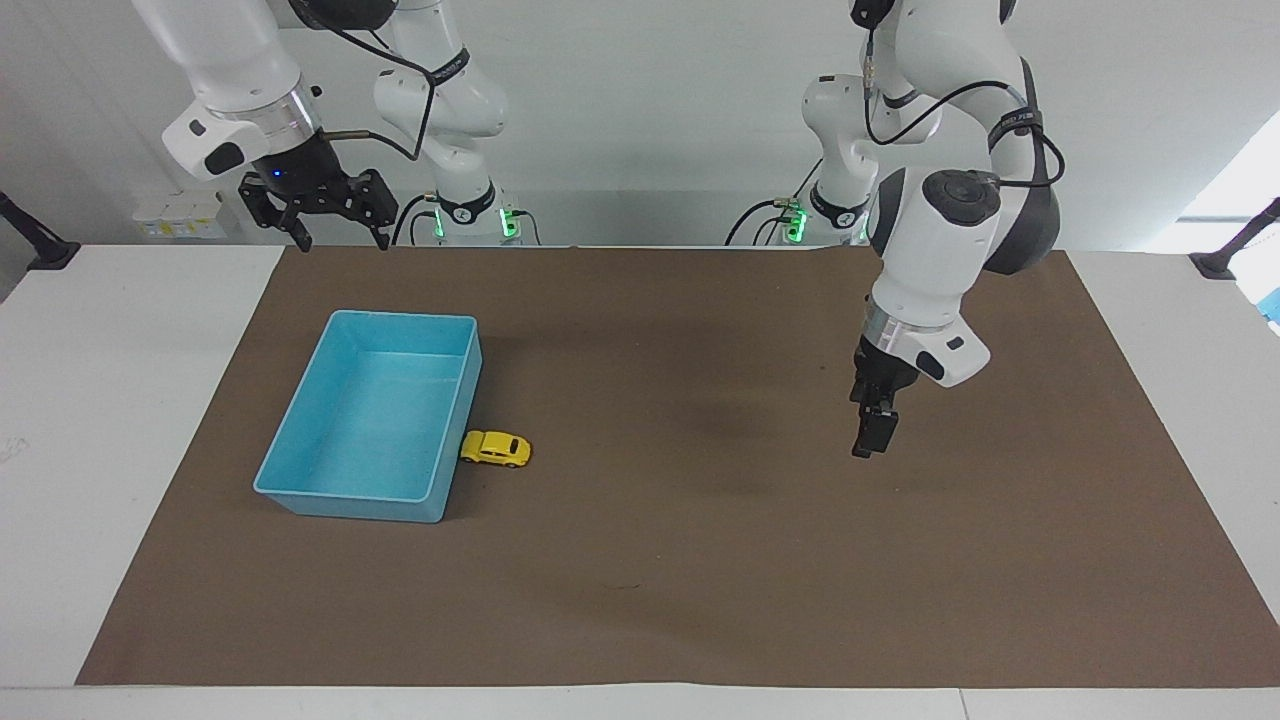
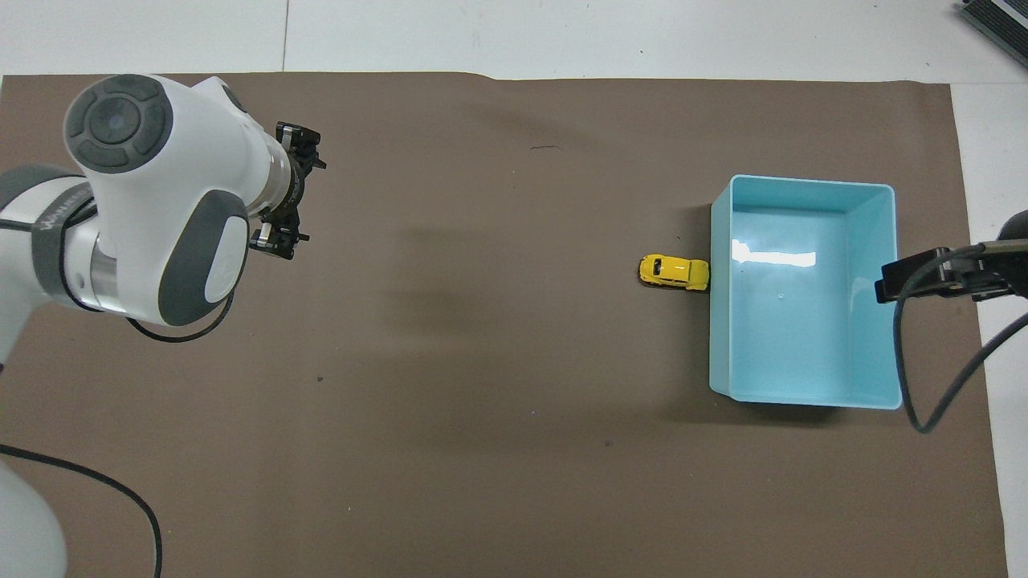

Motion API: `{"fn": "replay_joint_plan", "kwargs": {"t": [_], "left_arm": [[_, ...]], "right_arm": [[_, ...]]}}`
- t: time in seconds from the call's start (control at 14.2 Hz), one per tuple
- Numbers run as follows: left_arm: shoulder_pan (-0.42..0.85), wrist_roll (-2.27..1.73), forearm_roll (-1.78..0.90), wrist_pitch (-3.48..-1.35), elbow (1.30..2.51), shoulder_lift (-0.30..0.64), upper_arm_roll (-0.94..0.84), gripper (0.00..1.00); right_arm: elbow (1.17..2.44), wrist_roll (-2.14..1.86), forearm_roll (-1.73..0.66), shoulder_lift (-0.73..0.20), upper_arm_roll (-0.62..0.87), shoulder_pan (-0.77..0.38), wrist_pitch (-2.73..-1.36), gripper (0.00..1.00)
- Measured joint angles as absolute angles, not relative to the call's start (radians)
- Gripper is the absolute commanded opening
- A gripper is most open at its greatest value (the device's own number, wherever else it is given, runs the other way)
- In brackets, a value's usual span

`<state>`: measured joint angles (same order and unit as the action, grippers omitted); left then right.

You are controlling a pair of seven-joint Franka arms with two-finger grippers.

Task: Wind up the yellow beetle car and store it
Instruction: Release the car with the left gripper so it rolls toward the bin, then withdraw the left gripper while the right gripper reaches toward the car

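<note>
Well apart from the spread, empty left claw [image 1: 866, 440] over the brown mat [image 1: 700, 560], the yellow car [image 1: 496, 449] touches the blue bin [image 1: 300, 480]; the right claw [image 1: 335, 235] hangs spread above the counter's edge.

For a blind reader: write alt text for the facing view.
A yellow beetle car sits on a brown mat against the light blue bin. The left gripper hangs empty over bare mat; the right gripper waits raised at the robots' edge, jaws open.

White table [image 1: 120, 420] under brown mat [image 1: 660, 560]; plain pale wall [image 1: 650, 110]; bright daylight at one edge.
</note>
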<state>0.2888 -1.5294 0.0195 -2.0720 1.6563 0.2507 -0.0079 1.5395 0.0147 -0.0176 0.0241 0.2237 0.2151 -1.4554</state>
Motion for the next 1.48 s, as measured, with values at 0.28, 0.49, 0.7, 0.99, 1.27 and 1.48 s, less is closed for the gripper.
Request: {"fn": "replay_joint_plan", "kwargs": {"t": [0.28, 0.49, 0.7, 0.99, 1.27, 1.48], "left_arm": [[0.268, -1.296, 0.018, -2.0, 1.657, 0.218, -0.009, 1.0], [0.25, -1.056, 0.01, -1.938, 1.657, 0.199, -0.009, 1.0], [0.208, -0.823, -0.007, -1.882, 1.657, 0.17, -0.008, 1.0], [0.176, -0.599, -0.011, -1.836, 1.66, 0.142, -0.008, 1.0], [0.149, -0.36, -0.012, -1.816, 1.661, 0.134, -0.008, 1.0], [0.131, -0.222, -0.013, -1.793, 1.662, 0.132, -0.007, 1.0]], "right_arm": [[1.539, 0.015, -0.017, 0.024, 0.213, 0.22, -1.459, 1.0], [1.539, 0.015, -0.017, 0.021, 0.213, 0.22, -1.475, 1.0], [1.54, 0.015, -0.017, 0.006, 0.214, 0.215, -1.48, 1.0], [1.54, 0.018, -0.018, -0.03, 0.219, 0.211, -1.523, 1.0], [1.54, 0.191, -0.019, -0.045, 0.223, 0.177, -1.55, 1.0], [1.541, 0.373, -0.019, -0.051, 0.227, 0.143, -1.55, 1.0]]}}
